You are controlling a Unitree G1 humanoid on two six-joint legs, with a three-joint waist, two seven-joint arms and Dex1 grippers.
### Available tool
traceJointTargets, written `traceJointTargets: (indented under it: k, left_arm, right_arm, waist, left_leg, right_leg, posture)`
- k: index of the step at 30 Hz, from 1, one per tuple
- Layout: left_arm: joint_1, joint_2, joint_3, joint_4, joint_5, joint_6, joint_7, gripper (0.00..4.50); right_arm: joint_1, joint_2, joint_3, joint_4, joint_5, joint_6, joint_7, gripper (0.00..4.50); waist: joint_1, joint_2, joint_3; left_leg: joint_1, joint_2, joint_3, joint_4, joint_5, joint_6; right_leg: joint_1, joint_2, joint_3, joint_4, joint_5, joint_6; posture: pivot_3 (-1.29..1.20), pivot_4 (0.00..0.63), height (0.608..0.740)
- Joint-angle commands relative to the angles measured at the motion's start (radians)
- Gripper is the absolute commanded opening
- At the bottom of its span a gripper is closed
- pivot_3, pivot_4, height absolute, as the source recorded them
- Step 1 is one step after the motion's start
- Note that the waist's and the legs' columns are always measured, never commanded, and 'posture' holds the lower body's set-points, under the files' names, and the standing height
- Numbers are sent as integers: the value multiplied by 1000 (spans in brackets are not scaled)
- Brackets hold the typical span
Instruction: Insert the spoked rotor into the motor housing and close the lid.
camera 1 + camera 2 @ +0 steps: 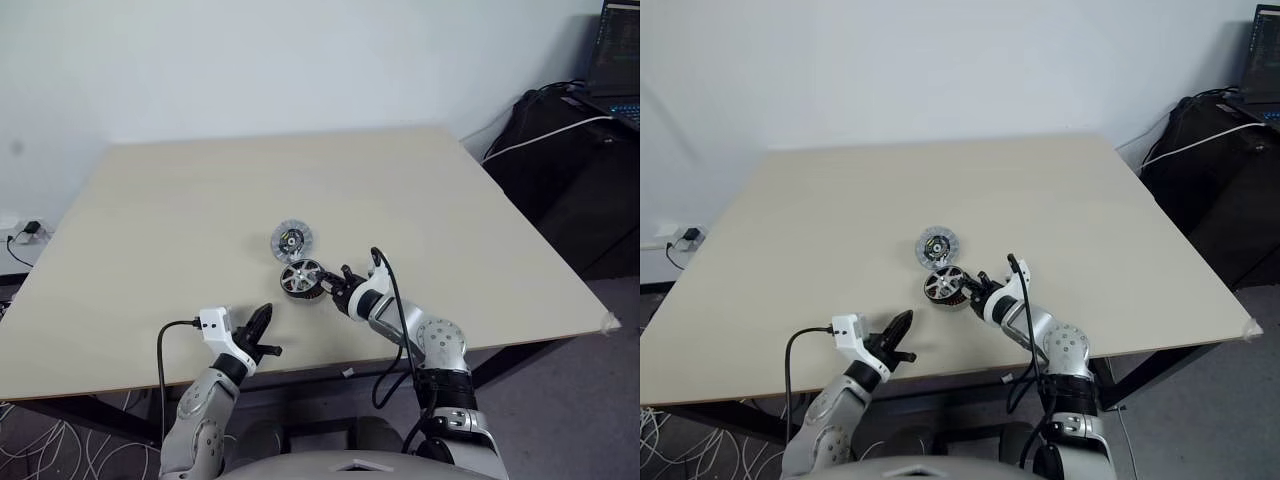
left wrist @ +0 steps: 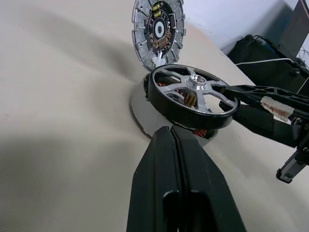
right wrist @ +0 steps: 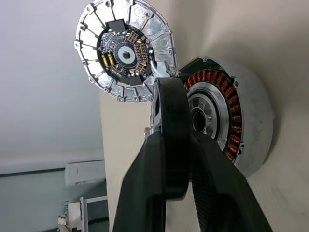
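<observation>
**Rotor gripped on edge over the housing, lid standing tilted beyond**

Right pincer [image 1: 335, 287] reaches in from the right, mid-tabletop [image 1: 180, 200], and is clenched on the rim of the spoked rotor [image 2: 193, 94]. In the right wrist view the two black fingers [image 3: 145, 179] sandwich the rotor's dark rim edge-on, so its spokes are hidden there. The left wrist view shows the spokes and central hub clearly, with the rotor tilted and resting above the motor housing [image 3: 219, 116].

Housing is largely masked. From the head views it merges with the rotor into one dark-and-silver lump. The right wrist view shows its copper windings, hollow middle and a pale base, but the near-left part is cut off by the rotor and fingers. Whether the rotor is seated in the housing or only leaning on it cannot be told.

Lid [image 1: 291, 239] stands tilted on its edge just beyond the rotor, dark-centred ridged face showing. A small piece of its near edge is hidden behind the rotor in the wrist views; contact between them is unclear.

Left pincer [image 1: 262, 328] hangs over the near edge of the tabletop, left of the parts and apart from them, fingers pressed together, empty. A dark bag [image 1: 570, 160] sits off the tabletop, far right.
</observation>
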Motion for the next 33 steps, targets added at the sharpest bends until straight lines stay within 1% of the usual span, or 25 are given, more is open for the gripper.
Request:
traceJointTargets:
  k: [1, 9, 23, 33]
  left_arm:
    - [-14, -2, -4, -11, -4, -10, -8, 0]
    - [-14, -2, -5, -11, -6, -6, -10, 0]
    - [-11, 2, -5, -14, -8, 2, -12, 0]
    - [-8, 4, -5, -17, -5, 5, -17, 0]
  right_arm:
    - [8, 72, 4, -29, 8, 8, 1, 392]
    - [17, 77, -8, -31, 21, 11, 22, 392]
    - [-41, 67, -42, 39, -37, -39, 92, 392]
    - [-42, 71, -55, 70, -82, -41, 110, 392]
  waist:
    - [0, 0, 0]
    - [0, 0, 0]
    - [-1, 1, 1]
    - [-1, 1, 1]
  left_leg:
    - [0, 0, 0, 0, 0, 0]
    - [0, 0, 0, 0, 0, 0]
    - [0, 0, 0, -1, 0, 0]
    - [0, 0, 0, -1, 0, 0]
  right_leg:
    - [0, 0, 0, 0, 0, 0]
    - [0, 0, 0, 0, 0, 0]
    - [0, 0, 0, 0, 0, 0]
    - [-1, 0, 0, 0, 0, 0]
  posture:
    - [0, 0, 740]
    - [0, 0, 740]
    - [0, 0, 740]
    - [0, 0, 740]
